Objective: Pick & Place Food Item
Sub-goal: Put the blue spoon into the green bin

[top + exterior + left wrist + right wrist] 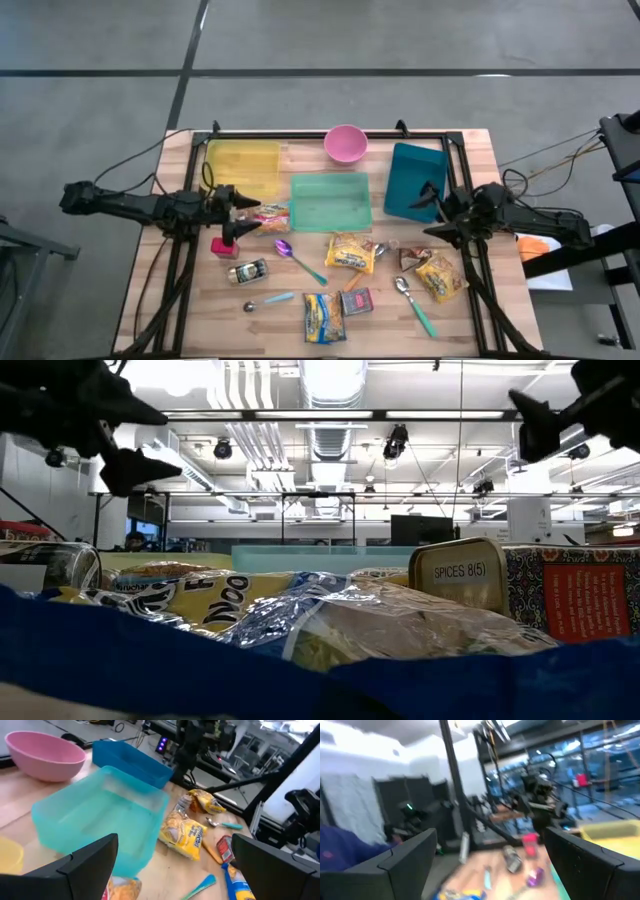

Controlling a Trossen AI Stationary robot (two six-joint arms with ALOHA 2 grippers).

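Several food packets lie flat on the wooden table: a yellow one (350, 252) near the middle, another (440, 276) toward the right, one (324, 317) at the near edge and one (270, 220) just below my left gripper. My left gripper (248, 215) hovers open above the table's left part, next to the yellow bin (243, 166); its wrist view shows the green bin (95, 820) and a yellow packet (182, 832) ahead. My right gripper (428, 212) hovers open at the right, by the blue bin (415, 180). Neither holds anything.
A green bin (330, 200) stands mid-table and a pink bowl (345, 143) at the far edge. Spoons (300, 260) (414, 305), a tin can (248, 271), a red box (224, 245) and a small spice box (357, 300) lie among the packets.
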